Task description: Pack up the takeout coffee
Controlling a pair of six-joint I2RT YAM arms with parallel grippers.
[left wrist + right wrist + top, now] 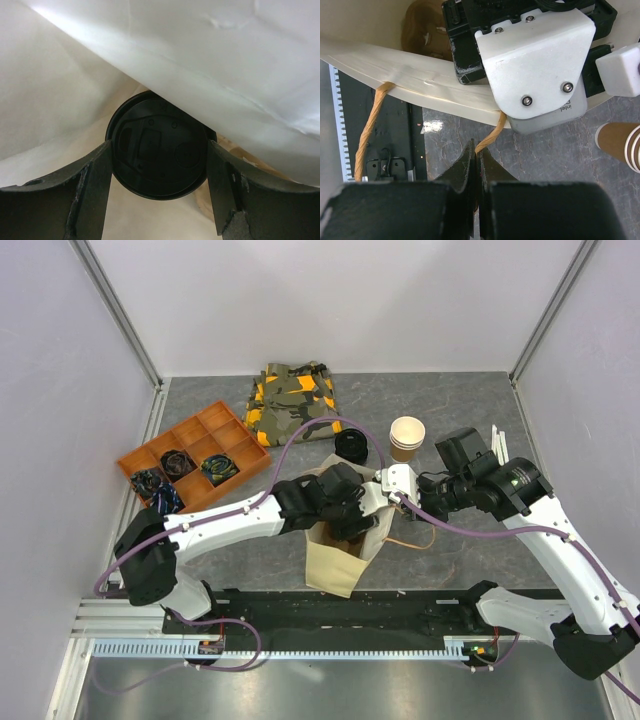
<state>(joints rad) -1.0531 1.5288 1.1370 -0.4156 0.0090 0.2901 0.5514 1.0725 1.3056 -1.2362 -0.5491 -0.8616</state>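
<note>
The takeout coffee (157, 150) shows its round black lid from above, deep inside the white paper bag (335, 565). My left gripper (159, 145) reaches down into the bag's mouth, and its two fingers press against opposite edges of the lid, shut on it. In the top view the left gripper (345, 528) hides the cup. My right gripper (476, 150) is beside the bag, shut on the bag's tan twisted-paper handle (490, 137). From above, the right gripper (418, 502) is at the bag's right rim.
A stack of lidless tan cups (406, 437) and a stack of black lids (351, 445) stand behind the bag. An orange divided tray (195, 455) lies at the left and a camouflage cloth (292, 400) at the back. White sticks (498, 443) lie far right.
</note>
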